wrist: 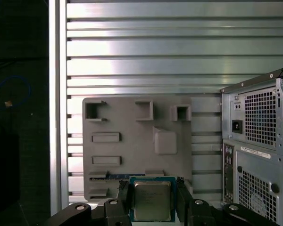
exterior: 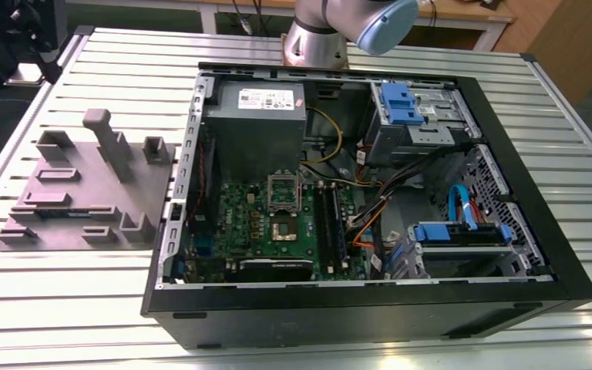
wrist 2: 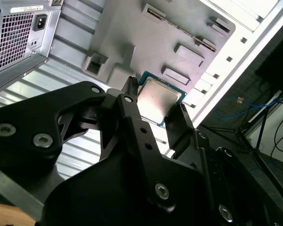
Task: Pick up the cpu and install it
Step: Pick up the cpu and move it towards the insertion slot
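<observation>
finding 1, step in hand: the pick-up looked complete and the carry was in hand. in the first wrist view the gripper (wrist: 152,190) was closed on the cpu (wrist: 152,203), with one of the fingers (wrist: 124,195) pressed on each of two opposite edges. its metal top faced the camera. the jaws stood only as wide as the chip, with no gap at either edge.

finding 2, location: the cpu hung over the grey fixture plate (wrist: 132,122) and appeared lifted clear of it. it was outside the computer case (exterior: 378,316), and the plate lay on the slatted table (exterior: 70,308) just beside the case.

finding 3, install: not done. in the exterior view the socket (exterior: 284,228) on the motherboard (exterior: 244,223) looked vacant, with its retaining frame raised. the socket sat below the power supply (exterior: 260,123) and beside the long memory slots.

finding 4, judgement on the next move: it calls for a level carry over the case wall. the chip must then be squared to the socket and set down gently, without sliding. a tilted or turned chip could damage the contacts. the chip's orientation marks could not be made out.

finding 5, count: one cpu, one gripper with two fingers, one fixture plate, one case, one motherboard, one socket, one power supply.
</observation>
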Action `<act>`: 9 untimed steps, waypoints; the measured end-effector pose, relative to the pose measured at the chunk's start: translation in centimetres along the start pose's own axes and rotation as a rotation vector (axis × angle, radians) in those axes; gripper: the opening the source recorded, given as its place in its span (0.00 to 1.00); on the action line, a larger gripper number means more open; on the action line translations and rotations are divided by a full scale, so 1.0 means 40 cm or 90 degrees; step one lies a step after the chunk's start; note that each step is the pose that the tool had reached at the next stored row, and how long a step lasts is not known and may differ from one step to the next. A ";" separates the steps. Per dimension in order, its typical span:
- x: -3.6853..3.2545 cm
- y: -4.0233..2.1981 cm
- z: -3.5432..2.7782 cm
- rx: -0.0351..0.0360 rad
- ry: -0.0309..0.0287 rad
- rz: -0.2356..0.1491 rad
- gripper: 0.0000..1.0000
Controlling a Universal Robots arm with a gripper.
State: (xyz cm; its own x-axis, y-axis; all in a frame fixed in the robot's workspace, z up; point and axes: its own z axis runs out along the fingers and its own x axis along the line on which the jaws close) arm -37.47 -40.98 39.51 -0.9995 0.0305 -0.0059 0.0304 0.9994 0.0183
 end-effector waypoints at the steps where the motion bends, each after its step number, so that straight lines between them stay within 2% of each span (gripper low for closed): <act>1: 0.000 0.000 0.000 0.0000 0.0000 0.000 0.48; 9: -0.004 0.000 0.000 0.0000 0.0001 0.000 0.48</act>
State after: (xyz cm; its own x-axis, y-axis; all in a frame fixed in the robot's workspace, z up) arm -37.30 -40.97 39.50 -0.9995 0.0306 -0.0058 0.0305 0.9994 0.0182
